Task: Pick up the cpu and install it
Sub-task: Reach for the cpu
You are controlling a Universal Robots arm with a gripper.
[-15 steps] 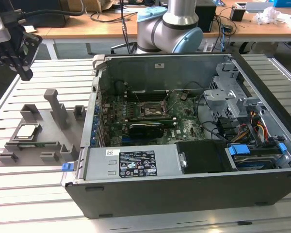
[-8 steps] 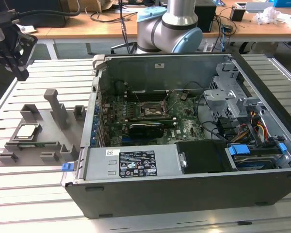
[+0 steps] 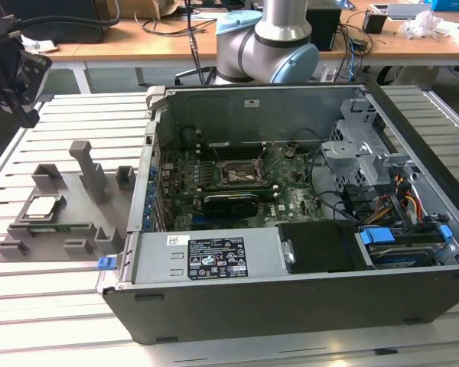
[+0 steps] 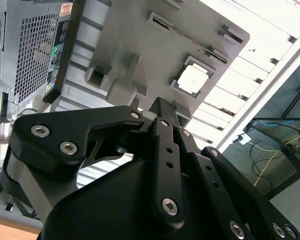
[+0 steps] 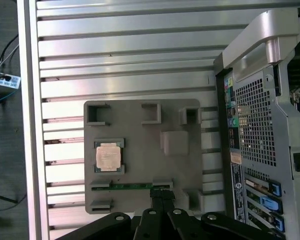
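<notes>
One clean approach matters, we judge: the gripper [image 5: 161,191], clenched on nothing above the tray [image 5: 140,117], must open and centre squarely over the cpu [image 5: 109,155], a flat silver square with a dark rim lying in the tray's recess beside the case [image 5: 260,125].

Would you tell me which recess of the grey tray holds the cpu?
The square corner-framed recess beside the green-strip slot: the silver cpu lies flat in it.
</notes>
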